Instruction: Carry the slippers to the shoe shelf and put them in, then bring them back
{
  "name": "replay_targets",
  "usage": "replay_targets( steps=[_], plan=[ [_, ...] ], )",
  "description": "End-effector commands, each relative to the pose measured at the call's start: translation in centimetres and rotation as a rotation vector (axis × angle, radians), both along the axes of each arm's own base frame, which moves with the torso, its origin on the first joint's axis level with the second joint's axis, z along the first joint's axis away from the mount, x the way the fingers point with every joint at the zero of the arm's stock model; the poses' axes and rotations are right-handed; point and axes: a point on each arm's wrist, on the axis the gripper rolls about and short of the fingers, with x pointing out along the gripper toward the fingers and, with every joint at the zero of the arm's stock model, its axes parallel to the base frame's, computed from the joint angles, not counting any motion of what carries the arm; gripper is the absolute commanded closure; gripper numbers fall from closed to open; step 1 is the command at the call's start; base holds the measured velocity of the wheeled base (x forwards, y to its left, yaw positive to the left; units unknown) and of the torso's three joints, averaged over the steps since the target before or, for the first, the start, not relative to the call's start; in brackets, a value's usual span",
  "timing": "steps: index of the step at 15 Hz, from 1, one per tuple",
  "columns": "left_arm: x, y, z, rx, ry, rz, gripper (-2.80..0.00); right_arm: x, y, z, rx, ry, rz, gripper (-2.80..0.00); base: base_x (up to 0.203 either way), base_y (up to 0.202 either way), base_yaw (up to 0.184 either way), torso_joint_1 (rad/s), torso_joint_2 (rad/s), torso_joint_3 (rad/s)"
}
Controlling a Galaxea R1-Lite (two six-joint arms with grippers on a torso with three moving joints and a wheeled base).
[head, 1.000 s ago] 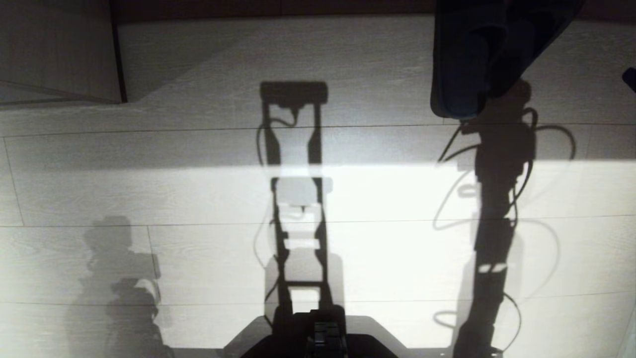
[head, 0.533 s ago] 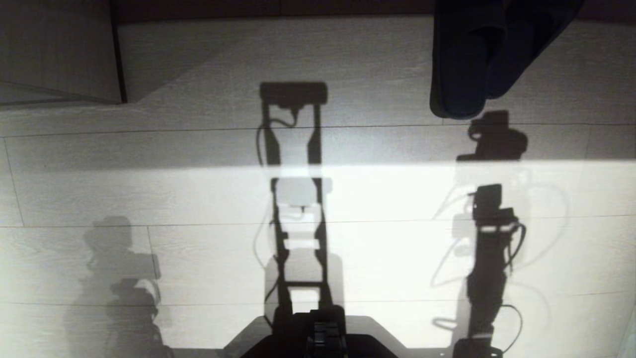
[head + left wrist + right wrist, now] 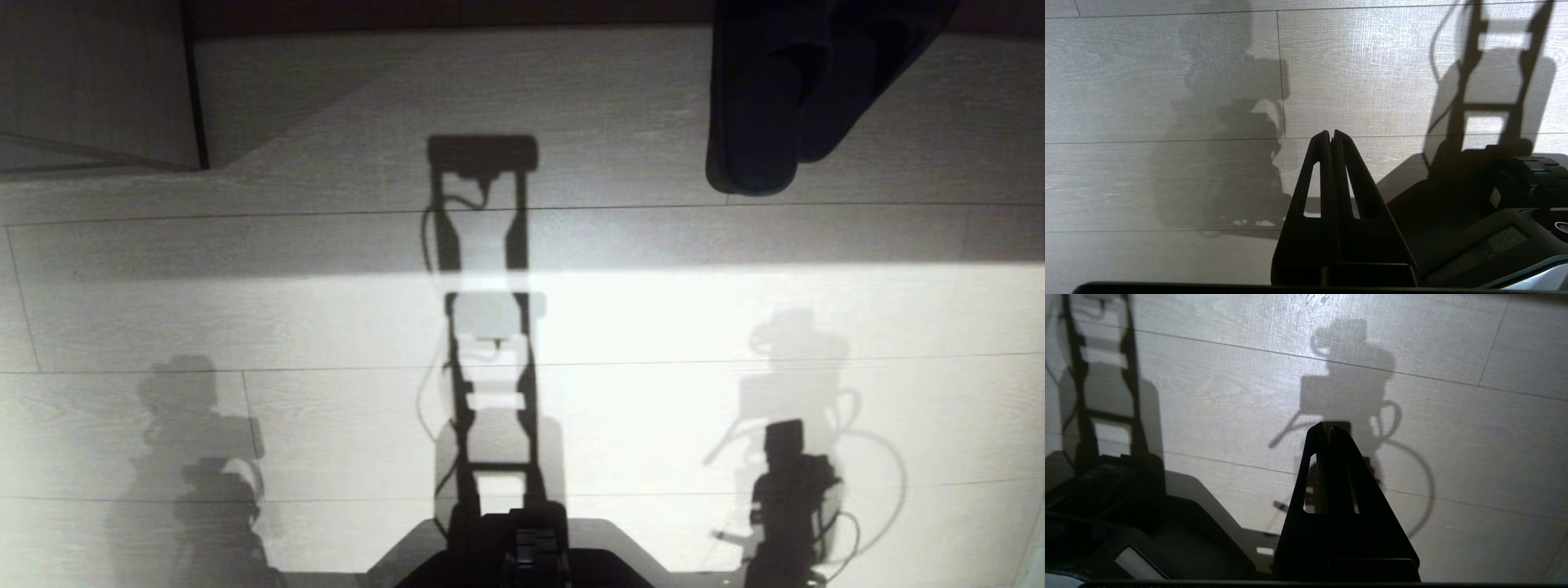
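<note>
The slippers (image 3: 775,106) lie on the floor (image 3: 326,318), partly cut off, well apart from my right pincer (image 3: 1328,428), pressed together and empty. My left pincer (image 3: 1331,134) likewise.

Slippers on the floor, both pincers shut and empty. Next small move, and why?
Probably none beyond parking the right arm. The slippers lie side by side on the floor, apart from both arms. The right pincer hangs shut and empty over bare floor beside the base; the left pincer is likewise shut and empty.
</note>
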Motion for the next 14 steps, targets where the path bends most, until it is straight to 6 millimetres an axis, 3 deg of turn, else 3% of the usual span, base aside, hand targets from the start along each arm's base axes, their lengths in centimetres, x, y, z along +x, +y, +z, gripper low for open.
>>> replay_targets(
  steps=[1,4,14],
  plan=[
    [0.0,0.0,0.0,-0.001,-0.003,0.001,0.00,-1.2,0.0,-1.8,-0.005,-0.056,-0.007,0.00,0.000,0.000,0.000,0.000,0.00,0.000],
    [0.0,0.0,0.0,-0.001,-0.001,0.001,0.00,-1.4,-0.2,-3.9,0.005,0.090,-0.072,0.00,0.000,0.000,0.000,0.000,0.00,0.000],
    [0.0,0.0,0.0,-0.001,-0.001,0.001,0.00,-1.4,-0.2,-4.0,0.069,0.096,-0.078,0.00,0.000,0.000,0.000,0.000,0.00,0.000]
  ],
)
